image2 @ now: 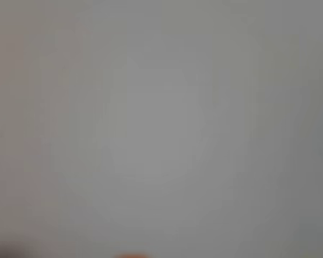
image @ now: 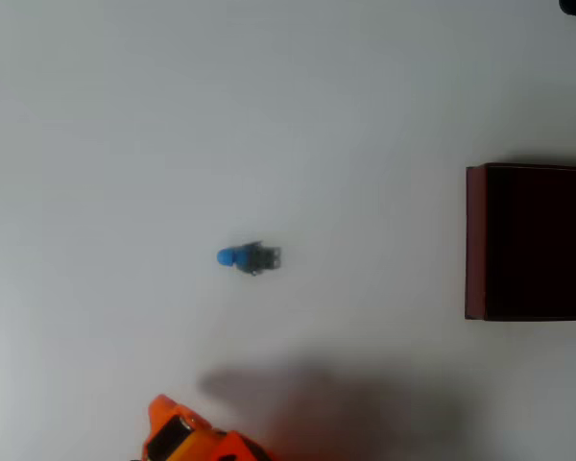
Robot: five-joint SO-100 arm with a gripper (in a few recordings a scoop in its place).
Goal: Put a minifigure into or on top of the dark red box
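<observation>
The minifigure [image: 249, 257] lay on its side near the middle of the white table [image: 96, 115] in the overhead view, its bright blue head end pointing to picture left and its dark grey body to picture right. The dark red box [image: 475, 240] stood well apart from it at the right edge, open side up, with a very dark interior. An orange part of the arm [image: 187, 437] entered at the bottom edge, short of the figure; its fingers were out of frame there. The wrist view gave a blurred grey field, so whether the gripper was spread or closed could not be told.

Handling, as a judgement: the figure appeared light, rigid and smooth, hence liable to slip or skid if nudged. The grey torso, taken across its narrow width, looked the soundest hold; the rounded blue end seemed likelier to squirt free.
</observation>
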